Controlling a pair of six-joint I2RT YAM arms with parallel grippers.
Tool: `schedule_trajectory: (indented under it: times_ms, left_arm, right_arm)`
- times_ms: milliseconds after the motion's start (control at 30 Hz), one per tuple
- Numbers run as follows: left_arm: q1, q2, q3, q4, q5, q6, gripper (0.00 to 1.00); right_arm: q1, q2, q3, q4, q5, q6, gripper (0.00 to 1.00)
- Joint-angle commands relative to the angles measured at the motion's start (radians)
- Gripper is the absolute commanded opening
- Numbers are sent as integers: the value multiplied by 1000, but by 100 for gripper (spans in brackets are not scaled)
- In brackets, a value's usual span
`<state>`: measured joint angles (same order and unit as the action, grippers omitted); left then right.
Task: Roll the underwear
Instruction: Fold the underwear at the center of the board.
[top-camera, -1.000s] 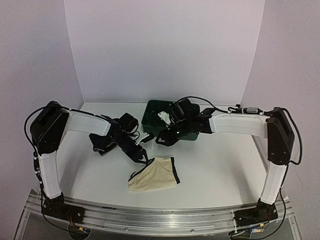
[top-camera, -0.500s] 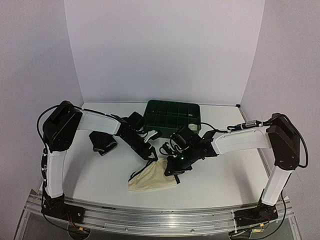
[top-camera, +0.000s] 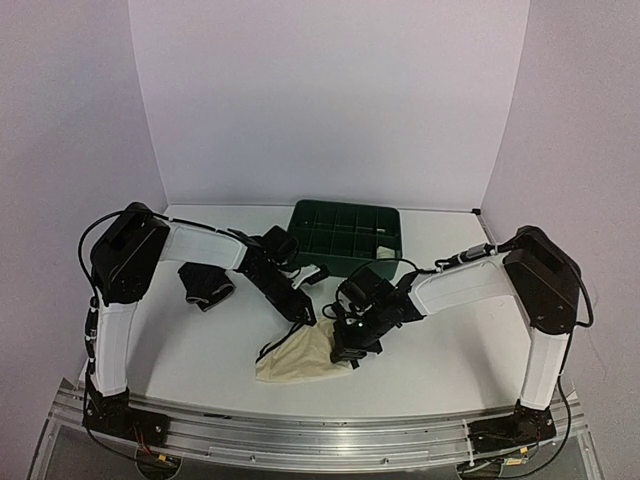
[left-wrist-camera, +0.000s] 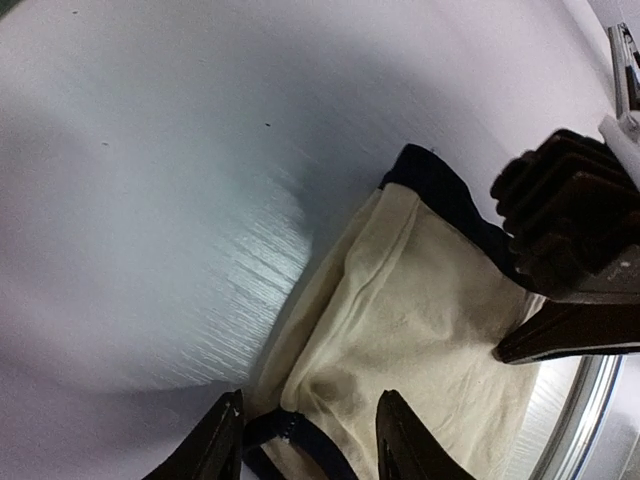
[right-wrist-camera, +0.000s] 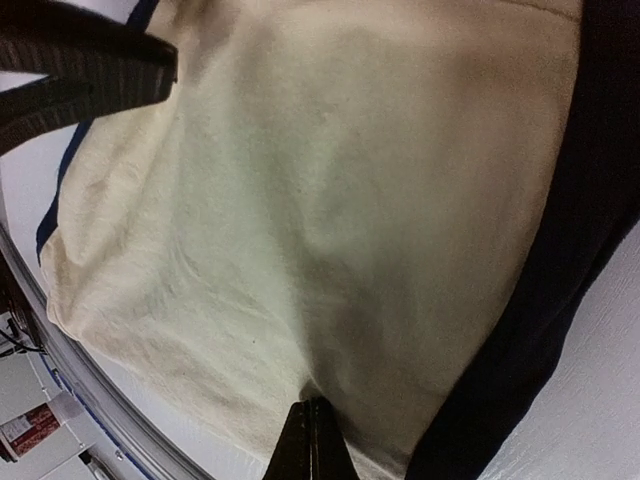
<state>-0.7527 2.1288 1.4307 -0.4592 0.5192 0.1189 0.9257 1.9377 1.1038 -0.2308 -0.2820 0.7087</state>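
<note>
While both arms reach in over the white table (top-camera: 450, 350), the cream underwear with black edging (top-camera: 300, 358) lies spread flat near the table's front edge, about midway between the two bases. The left gripper (left-wrist-camera: 312, 448) comes down at the garment's far left corner with its jaws parted, one finger on either side of the black-trimmed edge and nothing clamped between them. The right gripper (right-wrist-camera: 308, 445) is clenched tight at the garment's right side, its tips pinching a small fold of the cream cloth just beside the dark band, where creases in the fabric run together at the closed tips. In each wrist view the other arm's dark fingers show at the edge of the picture, close over the same piece of cloth. The black underwear (top-camera: 205, 287) sits bunched in a loose heap on the left of the table, beneath the left arm and well apart from the cream garment. The green tray (top-camera: 345, 207) stands at the back of the table, behind both grippers.
</note>
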Motion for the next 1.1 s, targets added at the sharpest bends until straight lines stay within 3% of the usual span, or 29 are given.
schedule_trajectory:
  times_ms: [0,167,300,467,700,867,1067]
  left_arm:
    - [-48,59,-51,-147,-51,13,42]
    - [-41,63,-55,-169,-99,24,25]
    - [-24,53,-2,-166,-129,24,1]
    - [-22,0,62,-145,-128,70,0]
    - [-62,-126,-39,-59,-113,209,0]
    - [-150,-225,-147,48,-220,370,0]
    - [-235,-234,-216,168,-372,501,0]
  right_arm:
    - [0,19,-9,-3,24,50,0]
    - [0,-1,-32,-4,47,71,0]
    - [0,4,-44,-2,48,83,0]
    - [0,10,-48,1,55,98,0]
    - [-22,38,-37,28,51,159,0]
    - [-54,39,-14,39,46,228,0]
    - [-62,44,32,38,24,242,0]
